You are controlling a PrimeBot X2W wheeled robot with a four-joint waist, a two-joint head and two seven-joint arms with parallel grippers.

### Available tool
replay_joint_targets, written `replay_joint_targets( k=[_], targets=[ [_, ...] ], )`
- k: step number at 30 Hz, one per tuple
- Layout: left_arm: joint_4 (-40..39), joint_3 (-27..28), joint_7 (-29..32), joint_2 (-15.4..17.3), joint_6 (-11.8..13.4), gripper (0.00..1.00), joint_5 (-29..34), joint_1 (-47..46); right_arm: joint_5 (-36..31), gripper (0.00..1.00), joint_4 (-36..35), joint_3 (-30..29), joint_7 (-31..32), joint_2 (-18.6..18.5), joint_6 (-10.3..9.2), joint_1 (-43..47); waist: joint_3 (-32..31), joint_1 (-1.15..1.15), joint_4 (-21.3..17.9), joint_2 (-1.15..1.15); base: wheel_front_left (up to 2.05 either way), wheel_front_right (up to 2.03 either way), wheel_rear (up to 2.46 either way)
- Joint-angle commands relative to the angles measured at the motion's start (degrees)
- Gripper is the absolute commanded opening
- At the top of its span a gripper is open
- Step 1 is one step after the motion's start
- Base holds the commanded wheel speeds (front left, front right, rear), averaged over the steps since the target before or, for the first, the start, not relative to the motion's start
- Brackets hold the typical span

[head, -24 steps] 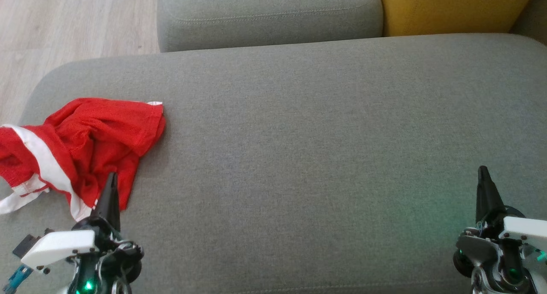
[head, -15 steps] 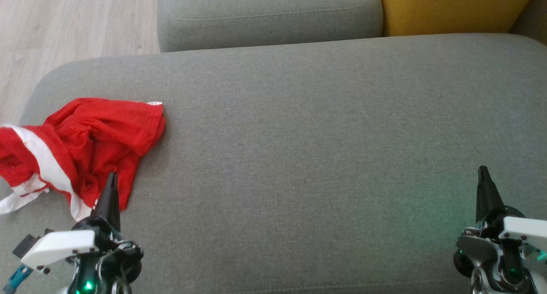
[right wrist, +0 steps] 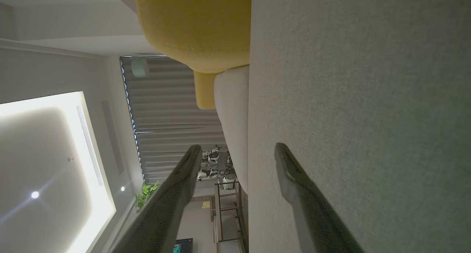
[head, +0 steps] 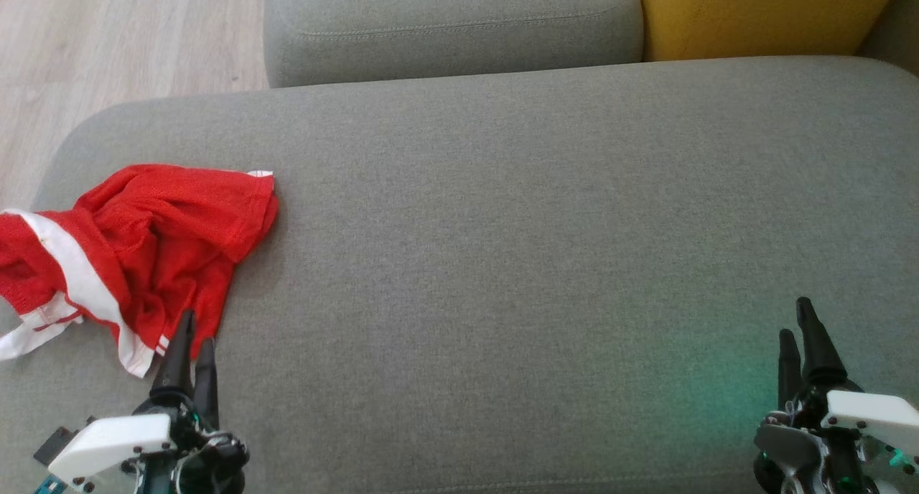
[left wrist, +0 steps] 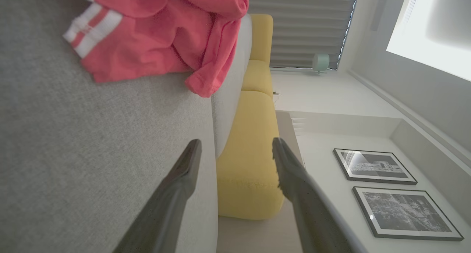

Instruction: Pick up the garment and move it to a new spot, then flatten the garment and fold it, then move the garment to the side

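I count one garment (head: 151, 243), red with white bands. There are two tools, the left tool (head: 197, 329) and the right tool (head: 795, 317), each with two dark fingers (left wrist: 176, 194). My head view gives me two grey cushions, the seat cushion (head: 502, 228) and the back cushion (head: 452, 27), plus one yellow cushion (head: 761, 13). The left wrist view adds two framed pictures (left wrist: 373, 164), and the right wrist view one green plant (right wrist: 145, 194).

Grey seat (head: 502, 228) is lying flat across head view, w/ grey back cushion (head: 452, 20) butting its far edge and yellow cushion (head: 761, 13) sitting just beside that, on the right. Pale wood floor (head: 108, 34) is showing past far-left corner. In left wrist view, two framed b/w pictures (left wrist: 373, 165) are hanging on white wall; slatted blinds (left wrist: 305, 25) are hanging beyond.
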Motion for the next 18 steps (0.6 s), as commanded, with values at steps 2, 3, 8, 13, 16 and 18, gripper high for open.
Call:
replay_joint_targets(
  k=[2,3,8,13,16,18],
  targets=[
    [-2.8,-0.2,-0.9,0.7,-0.2,1.0,1.4,-2.6,-1.6,1.0,-2.6,0.5,-1.0,-0.5,0.0,-2.7,0.0,0.0,0.0,0.0,0.0,0.0,0.0],
    [-3.0,-0.3,-1.1,0.9,-0.2,1.0,1.9,-2.7,-2.1,1.0,-2.7,0.6,-1.2,-0.5,0.0,-2.7,0.0,0.0,0.0,0.0,0.0,0.0,0.0],
    [-4.2,-0.3,-2.1,1.2,-0.2,1.0,5.6,-2.9,-6.2,1.0,-3.6,1.1,-2.1,-0.9,-0.01,-3.2,0.0,0.0,0.0,0.0,0.0,0.0,0.0],
    [-5.6,0.0,-2.8,1.2,-0.3,1.0,10.0,-3.0,-11.5,1.0,-4.9,1.5,-2.8,-1.2,-0.01,-3.6,0.1,0.0,0.0,0.0,0.0,0.0,0.0],
    [-6.8,0.0,-3.3,1.1,-0.3,1.0,13.7,-3.1,-15.4,1.0,-5.9,1.8,-3.3,-1.2,-0.01,-3.8,0.1,0.0,0.0,0.0,0.0,0.0,0.0],
    [-7.6,-0.1,-3.6,1.1,-0.2,1.0,16.1,-3.1,-18.0,1.0,-6.6,2.0,-3.6,-1.2,-0.01,-3.9,0.1,0.0,0.1,0.0,0.0,0.0,0.0]
  ],
)
